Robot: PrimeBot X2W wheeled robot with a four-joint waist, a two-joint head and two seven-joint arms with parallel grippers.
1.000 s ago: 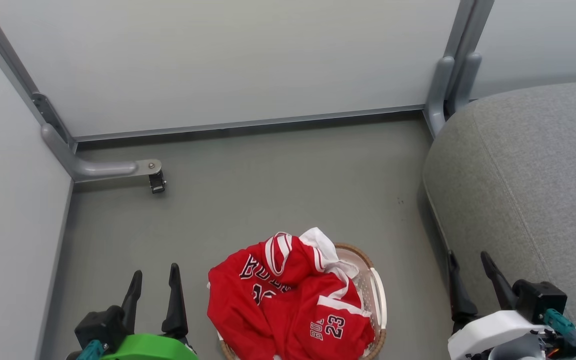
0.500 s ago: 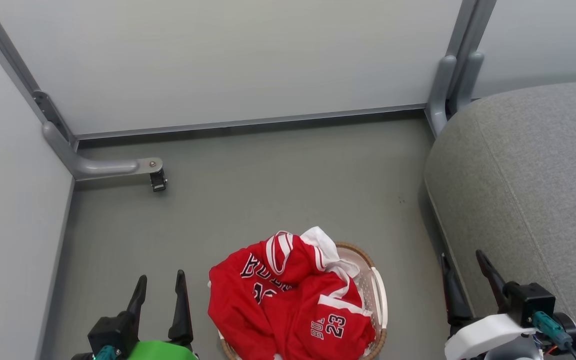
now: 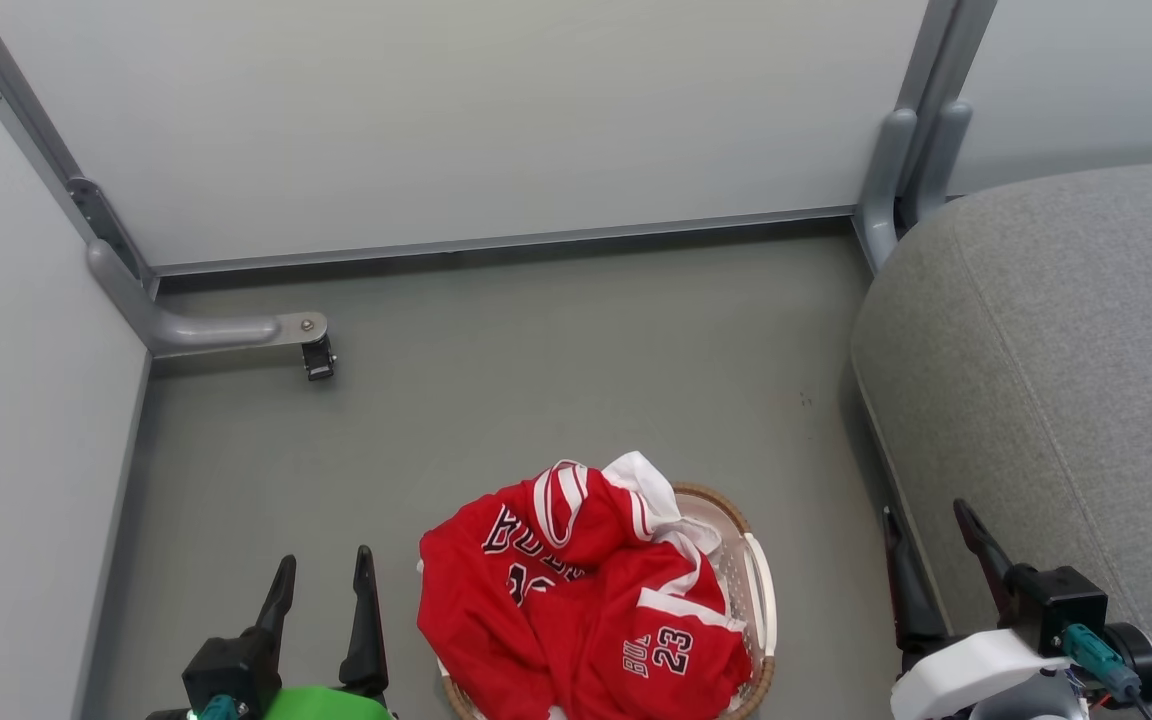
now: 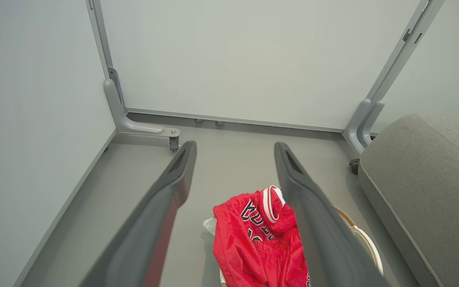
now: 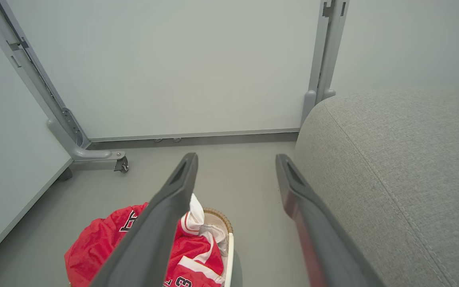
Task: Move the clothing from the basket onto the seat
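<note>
1. Head view: the clothing (image 3: 576,600) is lying heaped in the basket (image 3: 762,600), which is sitting on the floor (image 3: 536,380) near the robot. Red fabric is spilling over the basket's left rim. The left pincer (image 3: 325,560) is hovering just left of the heap, its fingers (image 3: 364,620) standing apart and holding nothing. The right pincer (image 3: 924,512) is hovering between the basket and the seat (image 3: 1056,380) on the right, likewise spread and empty.
2. Left wrist view: the spread fingers are framing the red heap below, with the lettered fold lying between them. The two garments are looking bunched together, so I judge that a pinch on one fold could be dragging the other halfway out and dropping it on the floor.
3. Right wrist view: the seat's rounded corner is sitting just beside the right-hand finger. A low carry could be snagging cloth on that edge. A deep grab could be catching the basket's perforated wall and lifting the light basket along with the clothing.
</note>
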